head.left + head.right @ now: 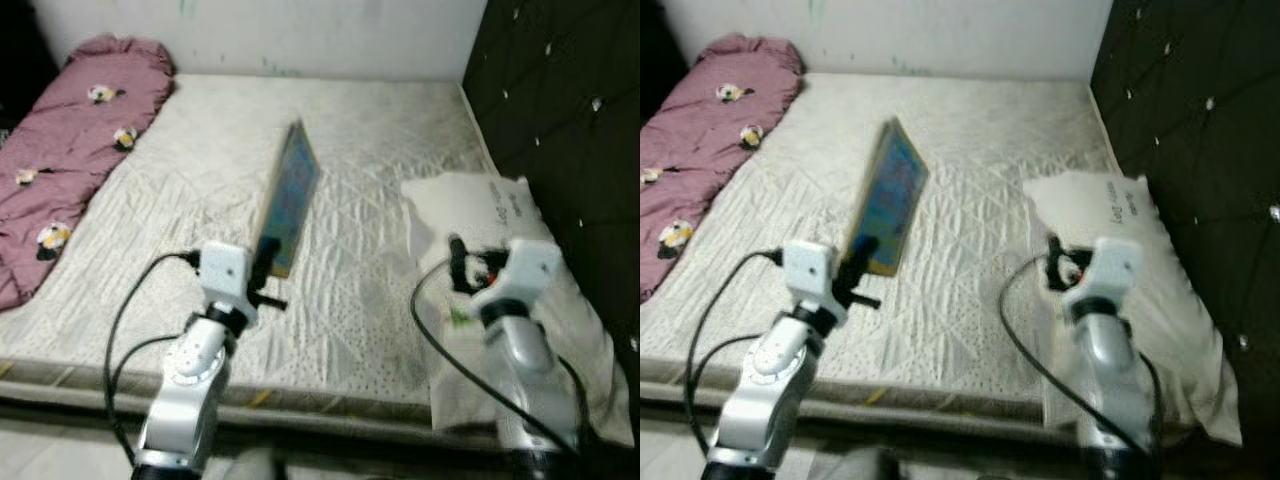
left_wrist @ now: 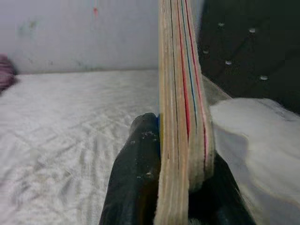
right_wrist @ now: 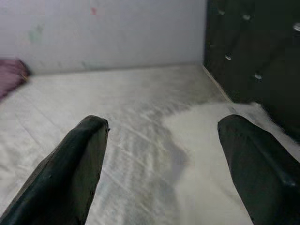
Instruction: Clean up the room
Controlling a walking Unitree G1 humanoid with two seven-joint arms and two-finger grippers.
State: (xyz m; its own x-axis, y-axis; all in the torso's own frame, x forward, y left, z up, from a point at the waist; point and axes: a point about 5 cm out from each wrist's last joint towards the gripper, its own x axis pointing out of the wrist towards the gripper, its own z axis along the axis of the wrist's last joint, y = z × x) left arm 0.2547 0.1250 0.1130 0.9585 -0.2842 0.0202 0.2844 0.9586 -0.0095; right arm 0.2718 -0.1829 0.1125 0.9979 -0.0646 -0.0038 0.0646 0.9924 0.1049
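From my end the book (image 1: 288,198) in the left tool (image 2: 161,187) looks like cardboard or thick paper: glossy blue cover, matt cream page edges with thin red and blue lines. The tool's black fingers (image 2: 136,183) look like matt plastic, a bit scuffed. Bed (image 1: 200,290) is covered in white quilted cloth with a stitched, bumpy texture. Pillow (image 1: 500,290) is printed soft white fabric, the blanket (image 1: 60,150) maroon cloth. Headboard (image 1: 560,110) is dark, tufted, shiny studs. Arms are smooth silver metal.

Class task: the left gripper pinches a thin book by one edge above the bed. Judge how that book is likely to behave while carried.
The book probably stays fairly stiff: it stands on edge from the left gripper without drooping. Pinched at one end, it may swing. Its pages could fan open.
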